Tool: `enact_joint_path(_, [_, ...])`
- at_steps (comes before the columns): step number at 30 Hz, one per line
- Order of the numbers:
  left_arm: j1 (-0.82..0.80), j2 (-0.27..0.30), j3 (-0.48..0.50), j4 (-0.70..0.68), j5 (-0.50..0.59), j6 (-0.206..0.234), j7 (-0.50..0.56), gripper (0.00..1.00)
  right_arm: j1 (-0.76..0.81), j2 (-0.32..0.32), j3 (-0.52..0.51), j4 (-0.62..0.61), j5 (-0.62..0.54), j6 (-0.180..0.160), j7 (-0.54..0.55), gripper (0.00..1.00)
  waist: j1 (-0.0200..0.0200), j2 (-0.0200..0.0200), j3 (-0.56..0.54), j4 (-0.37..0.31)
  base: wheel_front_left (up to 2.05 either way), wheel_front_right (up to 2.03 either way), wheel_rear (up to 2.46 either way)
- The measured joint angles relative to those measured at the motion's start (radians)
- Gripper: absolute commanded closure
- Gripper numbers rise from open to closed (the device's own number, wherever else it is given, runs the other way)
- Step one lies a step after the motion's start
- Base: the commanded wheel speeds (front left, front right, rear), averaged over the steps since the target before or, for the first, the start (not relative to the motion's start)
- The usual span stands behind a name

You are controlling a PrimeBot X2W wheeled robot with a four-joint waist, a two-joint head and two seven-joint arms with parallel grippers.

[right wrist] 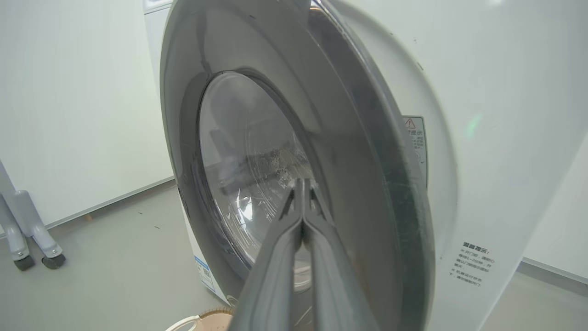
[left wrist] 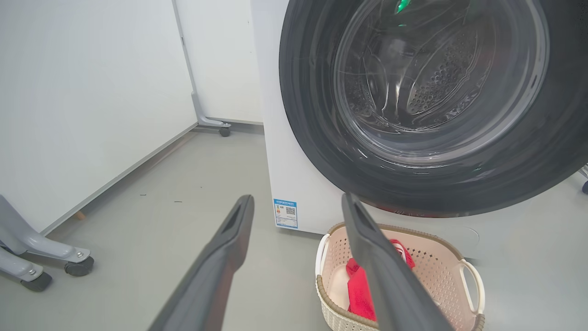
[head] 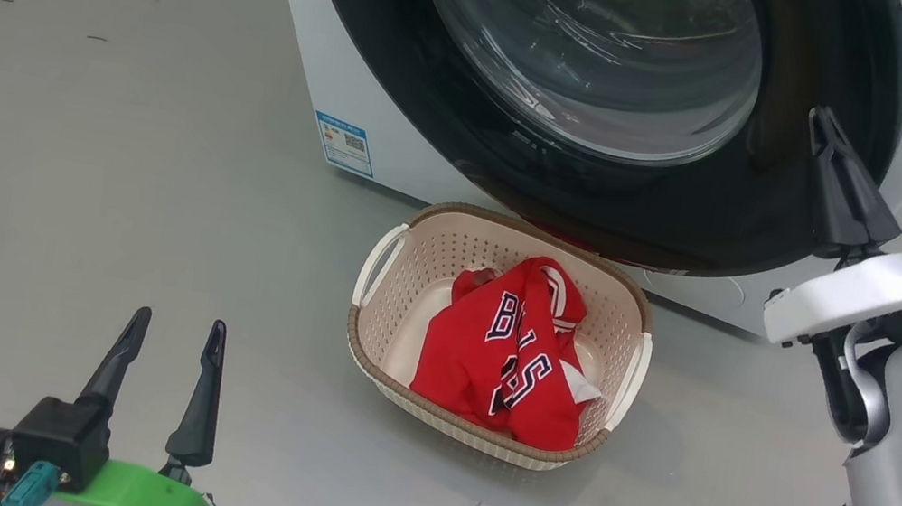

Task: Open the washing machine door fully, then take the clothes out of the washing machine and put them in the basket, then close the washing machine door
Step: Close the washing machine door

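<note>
The right gripper [head: 821, 123], fingers pressed together, touched the right part of the washing machine door [head: 411, 54], which covered the front of the washing machine [head: 345, 93]. The left gripper [head: 179, 327] hung spread and empty over the near-left floor. The clothes [head: 506, 363] lay in the basket [head: 385, 370], just near of the door.

Glossy door [head: 405, 90], perforated plastic basket [head: 506, 253]

Around me lay a smooth matte grey floor [head: 108, 168], flecked with a few dark specks. Plain white wall panels [left wrist: 82, 92] stood to my left, one on a grey castered foot [left wrist: 213, 123]. Pale grey metal legs on black casters [left wrist: 46, 262] rested near them under soft, even light.
</note>
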Motion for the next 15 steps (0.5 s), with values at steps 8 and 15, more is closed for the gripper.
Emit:
enact_joint_path(8, [-0.023,-0.005,-0.006,0.004,-0.002,-0.002,-0.002,0.00,-0.093,-0.023,-0.011,0.065,0.007,0.004,0.019,1.00,0.0000,0.0000,0.032,0.021,0.00,0.00,0.00])
enact_joint_path(15, [-0.031,-0.011,-0.008,0.007,-0.011,-0.009,-0.009,0.00,-0.146,-0.029,-0.012,0.113,0.009,0.008,0.031,1.00,0.0000,0.0000,0.046,0.024,0.00,0.00,0.00])
